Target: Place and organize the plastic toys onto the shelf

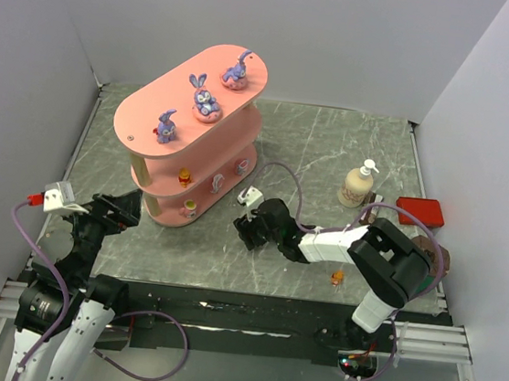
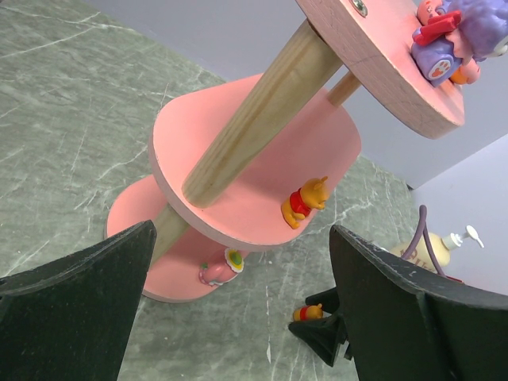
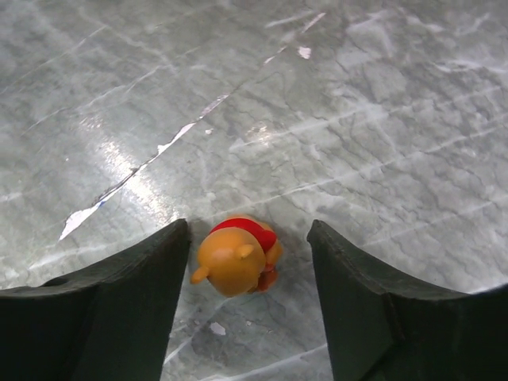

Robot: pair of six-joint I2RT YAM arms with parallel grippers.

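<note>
The shelf (image 1: 154, 105) stands at the back left, with three purple bunnies (image 1: 206, 99) on its top board. An orange bear (image 2: 304, 202) sits on the middle board, and pink-and-white toys and a pink egg-like toy (image 2: 220, 268) on the bottom board. My right gripper (image 3: 248, 246) is open and low over the table, its fingers on either side of an orange bear in a red shirt (image 3: 236, 255), which stands close to the left finger. My left gripper (image 2: 242, 230) is open and empty beside the shelf's near end. Another tiny orange toy (image 1: 337, 277) lies by the right arm.
A cream pump bottle (image 1: 358, 184) and a flat red box (image 1: 420, 210) stand at the right back. The right gripper (image 1: 248, 234) is just right of the shelf's bottom board. Grey walls close in the table on three sides.
</note>
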